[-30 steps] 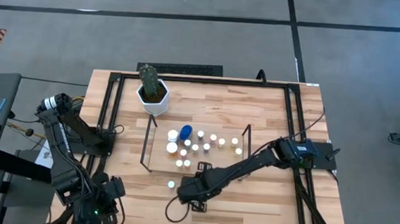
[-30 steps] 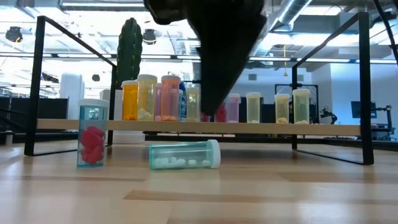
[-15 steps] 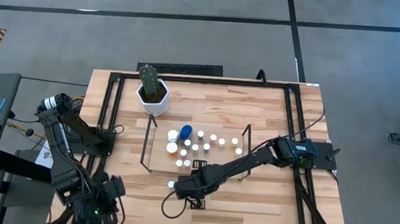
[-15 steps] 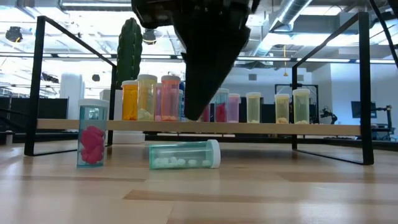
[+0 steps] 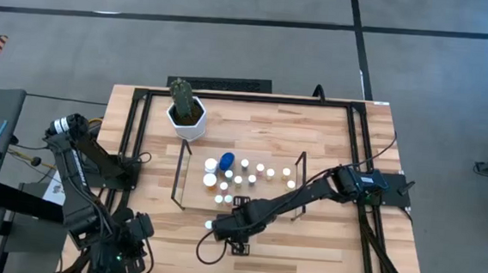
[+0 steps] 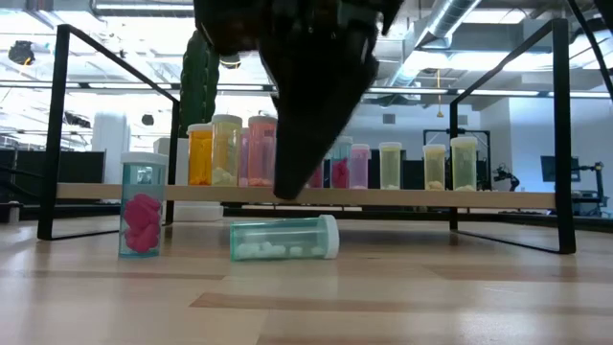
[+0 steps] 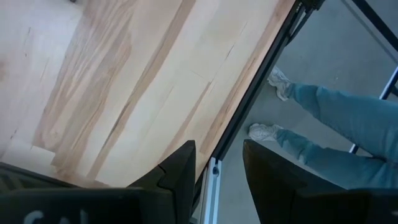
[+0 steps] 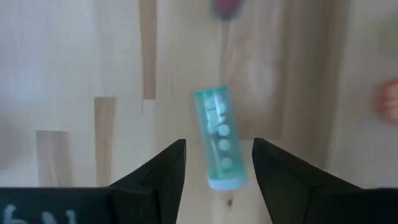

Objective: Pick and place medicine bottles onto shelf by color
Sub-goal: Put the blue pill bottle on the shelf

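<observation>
A teal bottle with white pills and a white cap (image 6: 284, 238) lies on its side on the table in front of the shelf (image 6: 306, 195). It also shows in the right wrist view (image 8: 219, 137). A teal bottle with pink pills (image 6: 142, 205) stands upright beside it. Several bottles (image 5: 241, 175) stand on the shelf. My right gripper (image 8: 219, 148) is open above the lying bottle, one finger on either side, touching nothing; it also shows in the high view (image 5: 219, 228). My left gripper (image 7: 217, 158) is open and empty at the table's near left corner.
A white pot with a cactus (image 5: 187, 115) stands behind the shelf's left end. Dark upright frames (image 6: 57, 125) close the shelf's two ends. A person's legs (image 7: 336, 118) show beyond the table's edge in the left wrist view.
My right gripper has gone toward the table's left edge and a little down, coming over the lying teal bottle. The bottles have stayed where they were.
</observation>
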`<state>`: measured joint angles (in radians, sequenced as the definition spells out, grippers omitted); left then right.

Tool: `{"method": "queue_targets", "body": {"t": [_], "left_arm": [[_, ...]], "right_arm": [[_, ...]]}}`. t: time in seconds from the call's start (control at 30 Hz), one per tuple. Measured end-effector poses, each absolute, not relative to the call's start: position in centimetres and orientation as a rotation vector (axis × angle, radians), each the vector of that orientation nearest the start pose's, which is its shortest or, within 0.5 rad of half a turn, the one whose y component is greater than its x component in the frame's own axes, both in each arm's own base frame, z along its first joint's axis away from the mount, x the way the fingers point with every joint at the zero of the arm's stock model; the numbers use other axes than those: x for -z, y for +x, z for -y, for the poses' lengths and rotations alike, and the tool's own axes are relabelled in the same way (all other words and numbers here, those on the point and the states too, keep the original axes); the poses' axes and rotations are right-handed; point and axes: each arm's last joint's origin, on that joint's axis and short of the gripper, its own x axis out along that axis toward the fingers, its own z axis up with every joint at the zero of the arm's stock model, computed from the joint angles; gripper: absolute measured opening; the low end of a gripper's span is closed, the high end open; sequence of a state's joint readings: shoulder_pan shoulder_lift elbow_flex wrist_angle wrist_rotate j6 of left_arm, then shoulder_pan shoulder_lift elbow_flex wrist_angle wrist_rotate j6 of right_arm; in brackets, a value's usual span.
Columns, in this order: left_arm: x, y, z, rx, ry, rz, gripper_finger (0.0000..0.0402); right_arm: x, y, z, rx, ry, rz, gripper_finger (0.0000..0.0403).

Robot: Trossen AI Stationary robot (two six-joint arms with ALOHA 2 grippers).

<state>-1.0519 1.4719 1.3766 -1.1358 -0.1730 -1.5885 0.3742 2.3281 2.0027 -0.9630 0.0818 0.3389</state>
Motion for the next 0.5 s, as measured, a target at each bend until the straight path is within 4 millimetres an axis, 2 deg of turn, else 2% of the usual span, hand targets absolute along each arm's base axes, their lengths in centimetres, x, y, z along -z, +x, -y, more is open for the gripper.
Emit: {"method": "queue_targets", "body": {"t": [0.1, 0.33, 0.5], "left_arm": [[-31.2, 14.1, 23.7, -0.206, -0.644, -1.261, 0.0119], [-31.2, 14.2, 23.6, -0.207, -0.641, -1.257, 0.0119], [-31.2, 14.6, 23.4, -0.21, -0.639, -1.253, 0.0119]], "right_arm": [[-17.2, 44.6, -17.0, -0.052, 0.054, -1.309, 0.0208], [-14.9, 44.3, -16.1, -0.03, 0.057, -1.339, 0.0207], [-14.4, 44.1, -16.0, -0.03, 0.057, -1.338, 0.0206]]}}
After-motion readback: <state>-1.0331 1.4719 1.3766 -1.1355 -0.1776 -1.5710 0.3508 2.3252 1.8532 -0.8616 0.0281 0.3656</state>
